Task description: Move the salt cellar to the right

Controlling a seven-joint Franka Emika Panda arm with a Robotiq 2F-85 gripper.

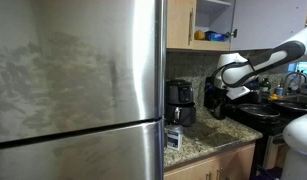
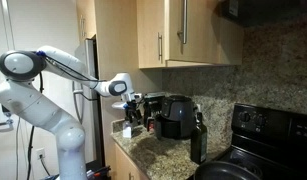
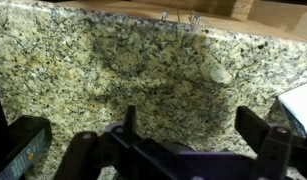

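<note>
The salt cellar (image 1: pixel 173 137) is a small whitish box with a bluish mark. It stands on the granite counter in front of the black air fryer (image 1: pixel 179 100), close to the fridge. It also shows in an exterior view (image 2: pixel 127 128). My gripper (image 1: pixel 215 99) hangs in the air above the counter, beside the air fryer and higher than the salt cellar, not touching it; it also shows in an exterior view (image 2: pixel 134 107). In the wrist view the gripper (image 3: pixel 193 130) is open and empty over bare granite. A white edge (image 3: pixel 297 105) shows at the right; I cannot tell what it is.
A large steel fridge (image 1: pixel 78 85) fills the side next to the counter. A tall dark bottle (image 2: pixel 198 140) stands past the air fryer (image 2: pixel 175 115). A black stove (image 2: pixel 258 135) with a pan (image 1: pixel 251 111) follows. Wooden cabinets (image 2: pixel 183 30) hang above.
</note>
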